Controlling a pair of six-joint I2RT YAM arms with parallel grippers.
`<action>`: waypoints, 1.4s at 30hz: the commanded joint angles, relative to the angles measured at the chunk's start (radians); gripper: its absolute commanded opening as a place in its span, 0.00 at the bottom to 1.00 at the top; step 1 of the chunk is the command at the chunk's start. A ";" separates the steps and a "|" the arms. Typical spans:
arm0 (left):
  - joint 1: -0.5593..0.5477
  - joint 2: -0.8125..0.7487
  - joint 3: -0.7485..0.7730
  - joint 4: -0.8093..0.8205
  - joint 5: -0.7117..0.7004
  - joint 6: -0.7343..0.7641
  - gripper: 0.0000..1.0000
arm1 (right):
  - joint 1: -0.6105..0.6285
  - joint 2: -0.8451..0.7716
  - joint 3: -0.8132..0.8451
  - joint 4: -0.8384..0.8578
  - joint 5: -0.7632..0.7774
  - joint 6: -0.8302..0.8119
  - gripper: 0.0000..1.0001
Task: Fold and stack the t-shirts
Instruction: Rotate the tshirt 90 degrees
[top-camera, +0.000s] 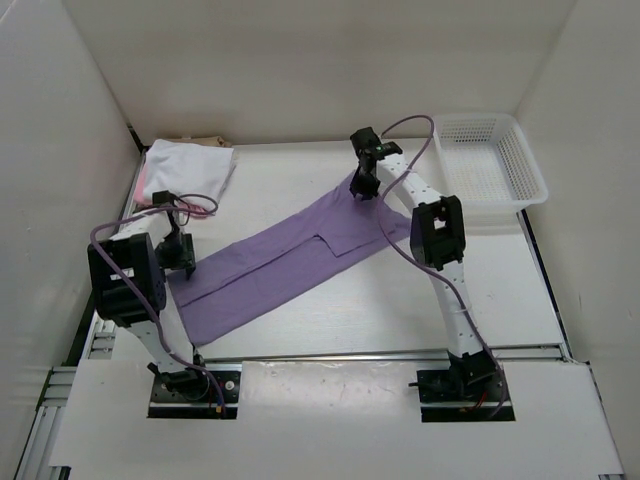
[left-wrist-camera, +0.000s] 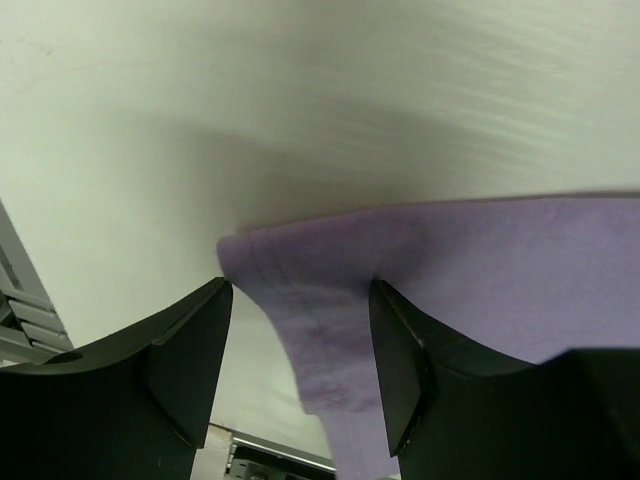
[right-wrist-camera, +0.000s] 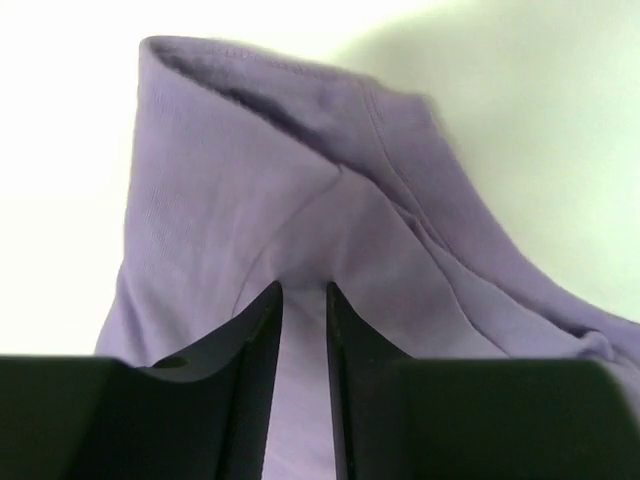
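The lavender purple cloth t-shirt (top-camera: 290, 260) lies flat on the pale table (top-camera: 480, 290) as a long band. Its long axis runs on a diagonal from the near left to the far right, and one arm stands at each end of that line.

The left gripper (left-wrist-camera: 300, 290) is at the near-left end. Its jaws stand wide apart, and a corner of the cloth passes loosely between them without being pressed. The right gripper (right-wrist-camera: 305, 290) is at the far-right end. Its jaws are narrow but opening at a fold of the fabric, with creases drawn in toward the tips.

Both ends lie directly at the jaws, so neither arm has to reach. The likely next move is a fold across the short way, one end carried over toward the other along the diagonal. Neither arm looks ready to carry, since neither has a grip.

The stack waits in the far-left corner, with a white folded cloth t-shirt (top-camera: 190, 160) on top. It is nearer the left arm. The white plastic mesh basket (top-camera: 490, 160) sits at the far right, well apart from the cloth
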 joint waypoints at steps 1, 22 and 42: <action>0.042 -0.063 -0.006 -0.019 0.015 -0.001 0.68 | 0.028 -0.077 0.021 0.151 -0.083 -0.082 0.31; 0.114 -0.151 -0.045 -0.029 -0.013 -0.001 0.69 | -0.075 -0.433 -0.794 0.237 -0.044 0.294 0.56; 0.043 -0.152 -0.077 -0.134 0.156 -0.001 0.72 | -0.107 0.083 0.025 0.581 -0.187 0.212 0.80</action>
